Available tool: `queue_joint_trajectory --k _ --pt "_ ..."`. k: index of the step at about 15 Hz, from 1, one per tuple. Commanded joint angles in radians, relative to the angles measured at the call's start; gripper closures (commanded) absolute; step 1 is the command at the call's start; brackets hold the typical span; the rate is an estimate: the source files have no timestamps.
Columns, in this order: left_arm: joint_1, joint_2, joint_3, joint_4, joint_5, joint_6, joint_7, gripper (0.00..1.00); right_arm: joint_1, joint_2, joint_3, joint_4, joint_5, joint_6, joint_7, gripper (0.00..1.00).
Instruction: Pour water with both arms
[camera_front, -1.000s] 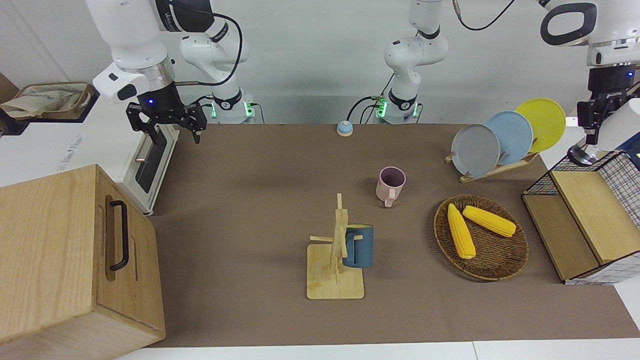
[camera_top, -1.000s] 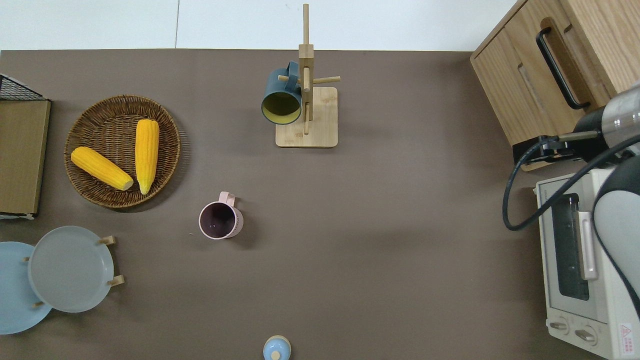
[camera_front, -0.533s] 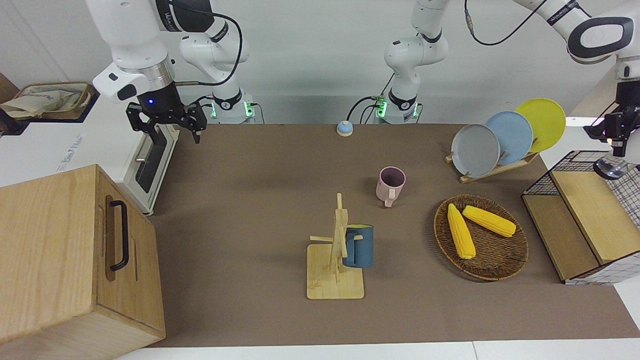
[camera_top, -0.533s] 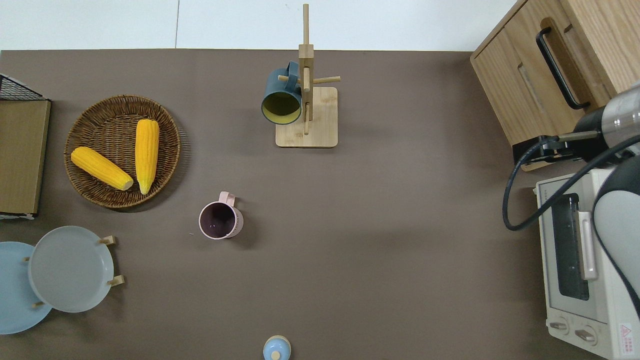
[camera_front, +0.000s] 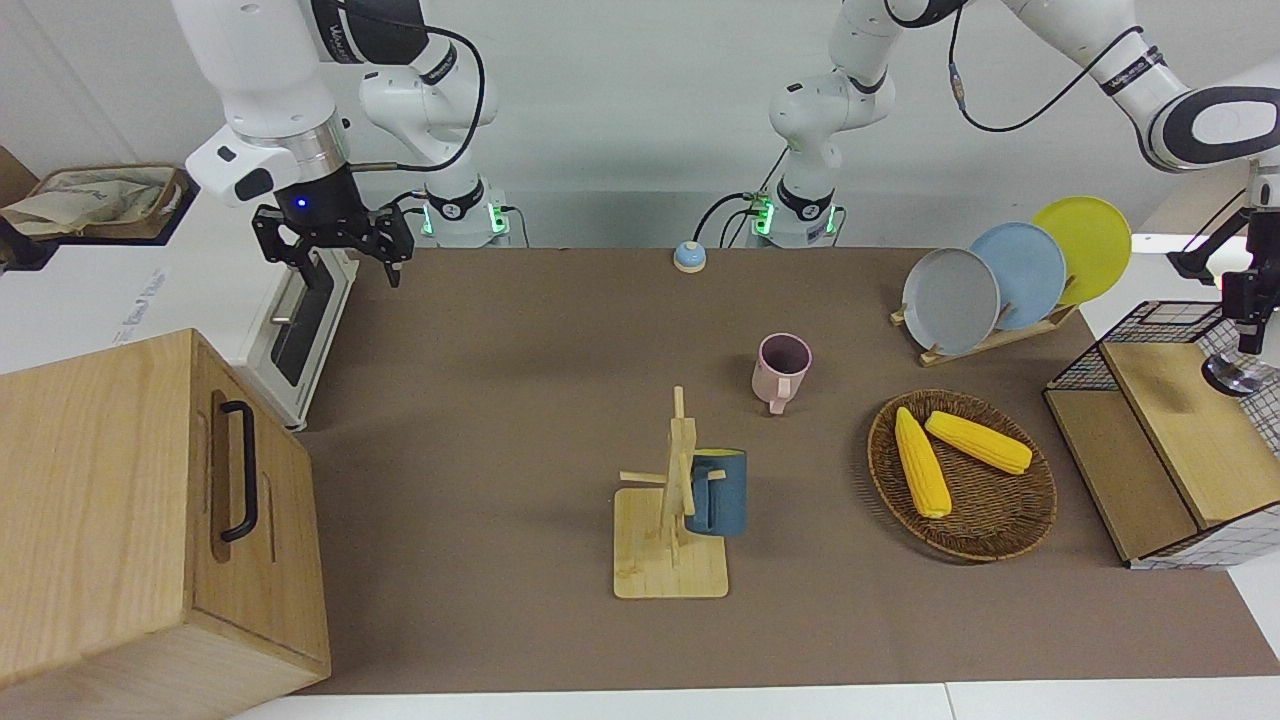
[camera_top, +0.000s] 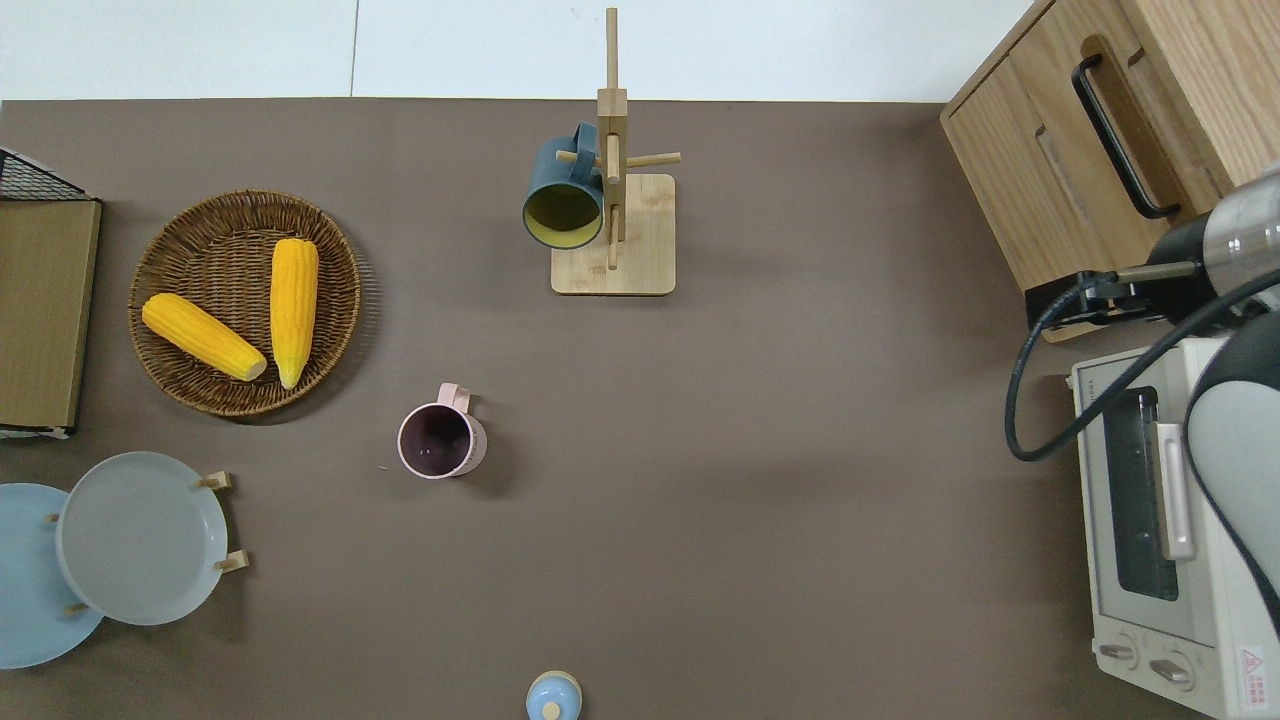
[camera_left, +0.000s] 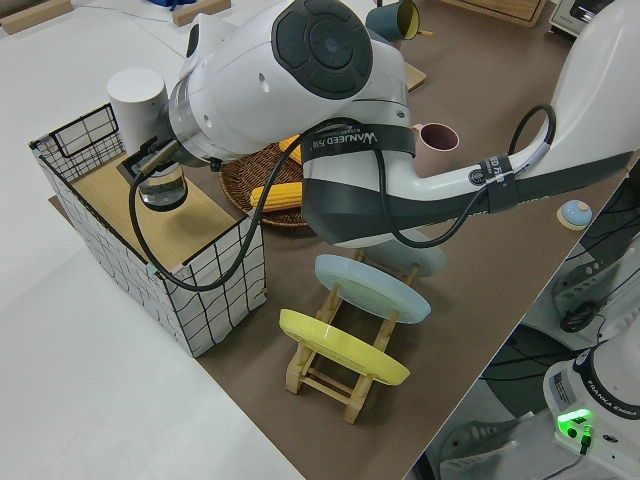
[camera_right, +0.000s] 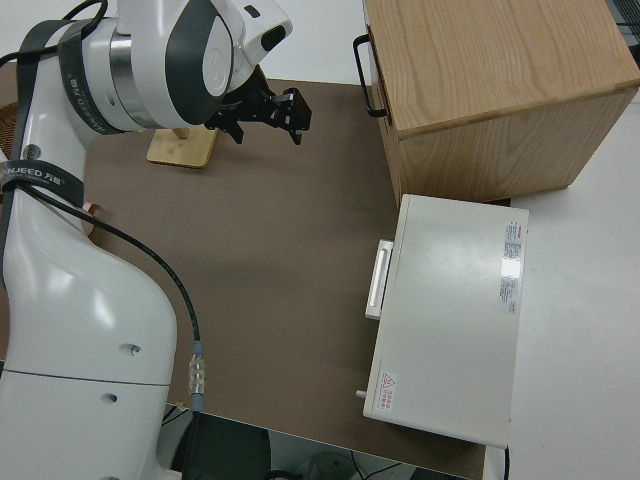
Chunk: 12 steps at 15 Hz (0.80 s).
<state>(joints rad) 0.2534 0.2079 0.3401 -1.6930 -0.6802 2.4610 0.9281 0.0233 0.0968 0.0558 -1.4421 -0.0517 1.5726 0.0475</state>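
Observation:
My left gripper (camera_front: 1250, 335) (camera_left: 140, 168) hangs over the wooden shelf of a wire basket (camera_front: 1180, 430) at the left arm's end of the table. It looks shut on a bottle with a white upper part (camera_left: 135, 95) and a clear lower end (camera_front: 1235, 372) (camera_left: 160, 187); the arm's wrist hides the bottle's middle. A pink mug (camera_front: 781, 368) (camera_top: 441, 441) stands upright mid-table. A dark blue mug (camera_front: 716, 492) (camera_top: 563, 195) hangs on a wooden mug rack (camera_top: 640, 235), farther from the robots. My right gripper (camera_front: 335, 255) (camera_right: 268, 112) is parked, open and empty.
A wicker tray (camera_front: 1010, 520) with two corn cobs lies beside the wire basket. A rack of three plates (camera_front: 1000, 275) stands nearer to the robots. A wooden cabinet (camera_front: 130, 520) and a toaster oven (camera_top: 1150, 500) fill the right arm's end. A small blue bell (camera_front: 688, 256) sits near the arm bases.
My left gripper has carried the bottle toward the left arm's end of the table and lower, over the wire basket's wooden shelf. The right arm has not moved.

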Motion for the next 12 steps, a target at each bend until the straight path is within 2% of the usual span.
queue_joint_trajectory --k 1,9,12 --pt "0.006 0.048 -0.004 0.044 -0.076 0.030 0.057 1.00 -0.005 -0.008 0.001 0.000 0.020 -0.012 -0.014 0.011" --pt "0.007 0.087 -0.006 0.027 -0.142 0.079 0.107 1.00 -0.005 -0.008 0.001 0.000 0.020 -0.012 -0.014 0.011" --pt "0.009 0.103 -0.006 0.027 -0.199 0.079 0.155 0.99 -0.005 -0.008 0.001 0.000 0.020 -0.012 -0.014 0.011"
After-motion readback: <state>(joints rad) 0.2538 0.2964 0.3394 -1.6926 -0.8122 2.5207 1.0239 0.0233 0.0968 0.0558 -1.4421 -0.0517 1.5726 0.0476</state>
